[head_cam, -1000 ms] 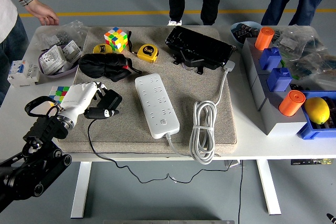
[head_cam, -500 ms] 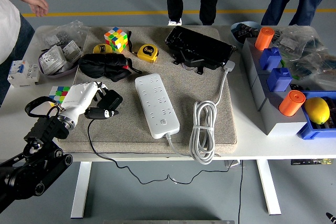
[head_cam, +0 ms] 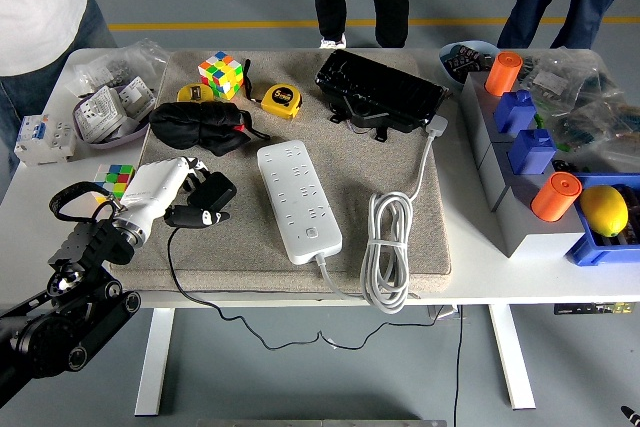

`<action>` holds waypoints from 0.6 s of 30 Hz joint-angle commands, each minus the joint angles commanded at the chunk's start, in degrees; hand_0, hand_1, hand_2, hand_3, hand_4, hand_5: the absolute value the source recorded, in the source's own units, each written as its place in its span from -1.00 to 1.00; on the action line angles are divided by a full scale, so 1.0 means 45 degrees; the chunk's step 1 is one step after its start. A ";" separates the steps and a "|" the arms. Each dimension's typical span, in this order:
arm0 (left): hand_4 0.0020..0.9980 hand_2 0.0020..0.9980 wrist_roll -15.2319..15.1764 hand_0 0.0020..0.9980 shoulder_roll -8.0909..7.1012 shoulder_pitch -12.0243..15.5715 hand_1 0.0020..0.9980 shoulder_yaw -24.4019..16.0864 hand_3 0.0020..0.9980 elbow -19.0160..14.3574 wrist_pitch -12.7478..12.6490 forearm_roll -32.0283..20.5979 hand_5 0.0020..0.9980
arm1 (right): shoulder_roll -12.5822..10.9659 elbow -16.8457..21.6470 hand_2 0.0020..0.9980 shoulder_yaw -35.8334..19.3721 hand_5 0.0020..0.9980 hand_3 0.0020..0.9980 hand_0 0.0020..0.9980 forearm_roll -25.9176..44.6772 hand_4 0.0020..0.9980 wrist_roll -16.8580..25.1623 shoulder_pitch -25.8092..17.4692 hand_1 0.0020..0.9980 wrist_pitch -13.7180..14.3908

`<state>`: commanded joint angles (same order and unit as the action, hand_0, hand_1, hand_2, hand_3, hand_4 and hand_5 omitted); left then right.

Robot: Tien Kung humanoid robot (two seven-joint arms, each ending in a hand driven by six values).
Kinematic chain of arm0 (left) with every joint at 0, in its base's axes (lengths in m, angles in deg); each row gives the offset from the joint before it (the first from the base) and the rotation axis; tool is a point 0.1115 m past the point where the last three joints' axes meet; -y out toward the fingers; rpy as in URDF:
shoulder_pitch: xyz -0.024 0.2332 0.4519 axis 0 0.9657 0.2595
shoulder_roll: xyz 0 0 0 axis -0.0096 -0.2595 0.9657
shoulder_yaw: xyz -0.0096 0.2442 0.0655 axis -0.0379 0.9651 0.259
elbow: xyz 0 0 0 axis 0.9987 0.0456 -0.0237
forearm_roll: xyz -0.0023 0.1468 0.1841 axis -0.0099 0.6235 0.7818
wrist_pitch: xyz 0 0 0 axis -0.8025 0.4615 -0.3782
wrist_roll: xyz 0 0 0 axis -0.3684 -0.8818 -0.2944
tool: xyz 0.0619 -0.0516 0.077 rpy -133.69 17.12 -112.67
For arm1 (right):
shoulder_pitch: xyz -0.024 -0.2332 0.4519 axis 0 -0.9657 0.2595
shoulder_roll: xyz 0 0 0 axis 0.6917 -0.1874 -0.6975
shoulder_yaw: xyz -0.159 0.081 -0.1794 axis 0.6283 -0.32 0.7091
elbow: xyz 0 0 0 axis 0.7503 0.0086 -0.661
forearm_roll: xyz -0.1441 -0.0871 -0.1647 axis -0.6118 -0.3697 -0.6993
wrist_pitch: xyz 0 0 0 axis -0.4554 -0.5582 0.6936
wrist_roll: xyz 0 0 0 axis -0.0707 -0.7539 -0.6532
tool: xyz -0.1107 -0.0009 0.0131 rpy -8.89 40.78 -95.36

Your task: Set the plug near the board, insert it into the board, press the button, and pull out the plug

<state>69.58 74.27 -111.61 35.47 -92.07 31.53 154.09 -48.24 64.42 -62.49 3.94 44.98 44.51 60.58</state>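
- Left hand (head_cam: 165, 187): white-shelled, at near-left of the grey mat (head_cam: 400, 237); fingers (head_cam: 192, 215) curled around the black plug (head_cam: 210, 190), holding it just above or on the mat (contact w/ mat can't be told).
- Right hand: not in view.
- Plug location: left of the white board (head_cam: 298, 199), apart from it, not yet over any socket. Thin black lead (head_cam: 185, 282) trails from plug toward near edge of the counter (head_cam: 560, 287) and hangs below it.
- Board: long axis runs near–far, sockets face up, button (head_cam: 313, 232) at near end; its white cable (head_cam: 385, 247) lies coiled to the right.
- Handling, plug (judgement): small rigid body, light, smooth plastic, so may twist in grip. Take hold on the body's side faces, not the lead; keep prong face clear and pointing down.
- Handling, lead (judgement): soft, slack; may drag or snag on mat edge during move to the right.
- Handling, board (judgement): light, unfixed; likely to slide or lift on pull-out unless force goes straight up.
- Step (judgement): plug grasped; move toward board pending.
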 joint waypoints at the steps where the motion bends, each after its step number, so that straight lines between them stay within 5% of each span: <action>1: 1.00 0.07 0.0002 -0.17 0.0009 0.0004 0.04 -0.0017 0.27 -0.0021 -0.0006 0.0006 -0.09 | 0.0000 -0.0001 0.19 0.0006 -0.28 0.10 0.20 0.0000 0.89 0.0000 0.0000 0.22 -0.0004; 15: 1.00 0.06 0.0107 -0.18 0.0052 -0.0058 0.03 0.0023 0.27 -0.0058 -0.0284 0.0189 -0.03 | -0.0001 0.0006 0.19 -0.0018 -0.28 0.10 0.20 -0.0041 0.88 0.0016 0.0004 0.22 0.0011; 16: 1.00 -0.03 0.0129 -0.25 0.0056 -0.0060 -0.08 0.0038 0.15 -0.0051 -0.0311 0.0225 -0.26 | -0.0002 0.0009 0.19 -0.0023 -0.28 0.10 0.20 -0.0051 0.88 0.0017 0.0006 0.22 0.0015; 18: 1.00 -0.03 0.0146 -0.25 0.0067 -0.0061 -0.08 0.0066 0.15 -0.0039 -0.0375 0.0303 -0.26 | -0.0005 0.0014 0.19 -0.0040 -0.28 0.10 0.20 -0.0057 0.88 0.0022 0.0006 0.22 0.0020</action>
<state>70.24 74.57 -111.89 35.77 -92.25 29.84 155.45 -48.27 64.48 -62.67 3.68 45.08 44.54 60.67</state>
